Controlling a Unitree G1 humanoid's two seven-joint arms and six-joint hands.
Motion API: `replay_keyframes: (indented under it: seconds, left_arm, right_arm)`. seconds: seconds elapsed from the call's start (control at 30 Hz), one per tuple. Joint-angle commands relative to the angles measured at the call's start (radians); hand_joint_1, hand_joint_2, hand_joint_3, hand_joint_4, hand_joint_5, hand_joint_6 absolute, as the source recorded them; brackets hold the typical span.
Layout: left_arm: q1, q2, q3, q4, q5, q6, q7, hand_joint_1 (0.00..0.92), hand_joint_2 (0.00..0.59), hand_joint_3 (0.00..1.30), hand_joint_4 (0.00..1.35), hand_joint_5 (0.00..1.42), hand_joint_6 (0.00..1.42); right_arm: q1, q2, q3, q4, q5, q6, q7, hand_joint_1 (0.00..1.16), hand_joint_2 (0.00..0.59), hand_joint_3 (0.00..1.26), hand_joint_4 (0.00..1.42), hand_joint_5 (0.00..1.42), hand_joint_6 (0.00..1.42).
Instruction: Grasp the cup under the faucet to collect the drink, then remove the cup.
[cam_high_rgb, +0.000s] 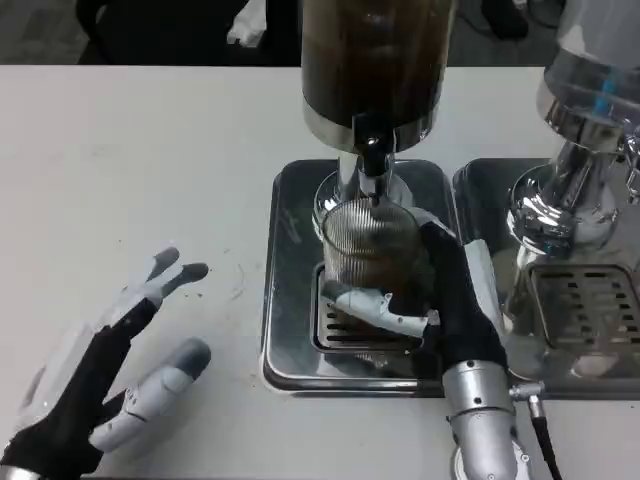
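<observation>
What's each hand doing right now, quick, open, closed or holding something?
Left hand: open, fingers spread, over the table, holding nothing.
Right hand: grips the ribbed cup under the faucet.

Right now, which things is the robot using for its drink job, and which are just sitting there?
Using:
- ribbed cup, held by the right hand
- faucet over the cup
- drink dispenser
- metal drip tray

Just sitting:
- second dispenser on the right
- left hand, open above the table

No legible text or labels
</observation>
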Motion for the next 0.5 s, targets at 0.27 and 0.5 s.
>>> replay_keyframes:
  seconds: [0.27, 0.5]
  left_arm:
    - [0.016, 0.010, -0.005, -0.019, -0.009, 0.004, 0.002, 0.000, 0.159, 0.21, 0.00, 0.10, 0.01]
    - [0.009, 0.011, -0.017, -0.014, -0.009, 0.004, -0.006, 0.000, 0.159, 0.21, 0.00, 0.10, 0.01]
  right_arm:
    - [-0.028, 0.012, -0.010, 0.066, -0.011, -0.050, -0.075, 1.16, 0.150, 0.54, 0.59, 0.71, 0.91]
    - [-0.009, 0.014, -0.014, 0.042, -0.024, -0.072, -0.132, 1.16, 0.112, 0.62, 0.70, 0.78, 1.05]
